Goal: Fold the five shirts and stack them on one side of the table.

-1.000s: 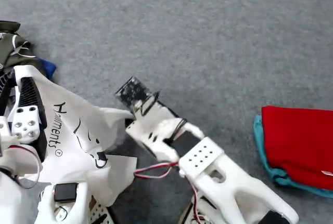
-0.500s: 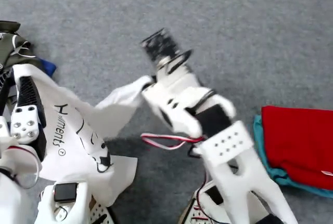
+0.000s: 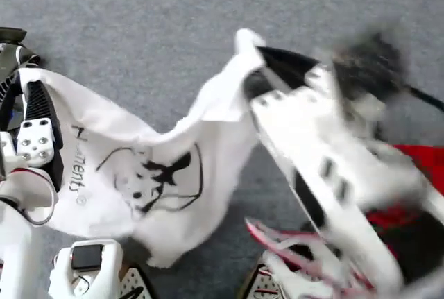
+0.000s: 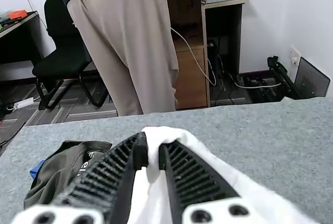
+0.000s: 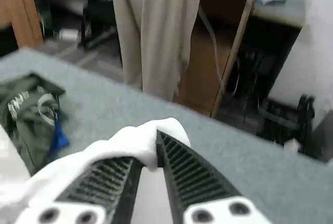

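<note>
One white shirt (image 3: pixel 166 174), pinched twice.
Left gripper (image 4: pixel 150 154) and right gripper (image 5: pixel 152 154) each clamp its fabric; it hangs spread between them.

Printed shirt (image 3: pixel 159 167): spread over the worktop's (image 3: pixel 139 28) near-left part, one corner pinched in the left claw (image 4: pixel 151 154) at the left edge, another in the right claw (image 5: pixel 148 154) near the middle. Crumpled heap of shirts (image 3: pixel 10 53): far-left edge, behind the left claw. Folded stack (image 3: pixel 424 157): right edge, partly under the right arm.
</note>
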### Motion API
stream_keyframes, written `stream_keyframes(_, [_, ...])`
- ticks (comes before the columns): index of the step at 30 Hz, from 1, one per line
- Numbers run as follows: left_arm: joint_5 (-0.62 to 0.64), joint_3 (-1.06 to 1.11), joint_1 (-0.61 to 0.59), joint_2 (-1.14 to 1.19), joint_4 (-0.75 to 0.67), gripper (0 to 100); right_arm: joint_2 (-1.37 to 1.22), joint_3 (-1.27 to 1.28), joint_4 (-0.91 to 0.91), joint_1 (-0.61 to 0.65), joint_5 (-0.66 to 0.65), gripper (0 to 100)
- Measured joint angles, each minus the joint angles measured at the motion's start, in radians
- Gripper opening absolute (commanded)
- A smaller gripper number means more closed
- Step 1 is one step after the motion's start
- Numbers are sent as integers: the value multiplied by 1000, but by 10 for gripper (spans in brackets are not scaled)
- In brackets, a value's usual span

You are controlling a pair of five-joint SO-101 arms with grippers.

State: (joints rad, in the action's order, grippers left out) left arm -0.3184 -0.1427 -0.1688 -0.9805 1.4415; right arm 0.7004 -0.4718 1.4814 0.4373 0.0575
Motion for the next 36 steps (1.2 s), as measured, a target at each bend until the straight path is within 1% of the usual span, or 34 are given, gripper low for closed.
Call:
stream_keyframes(3, [34, 0, 0, 2, 0, 19, -3, -173, 21, -52, -18, 4])
stream_keyframes(8, [92, 0, 0, 3, 0, 19, -41, -423, 52, -221, -60, 4])
stream_keyframes(10, [120, 0, 0, 3, 0, 19, -55, -506, 71, -264, -78, 4])
stream_keyframes(19, [140, -15, 0, 3, 2, 19, -60, -690, 87, -368, -141, 4])
stream_keyframes(24, [106, -78, -28, -48, 2, 19, -58, -775, 87, -399, -157, 4])
stream_keyframes(28, [103, -81, -29, -74, 2, 19, -61, -766, 87, -402, -157, 4])
stream_keyframes(31, [103, -61, -29, -71, -6, 19, -83, -683, 87, -402, -157, 4])
stream_keyframes(34, [103, 55, -31, -44, -101, 19, -170, -523, 34, -371, -155, 4])
stream_keyframes(36, [103, 183, -31, -9, -215, 19, -250, -387, -28, -359, -155, 4])
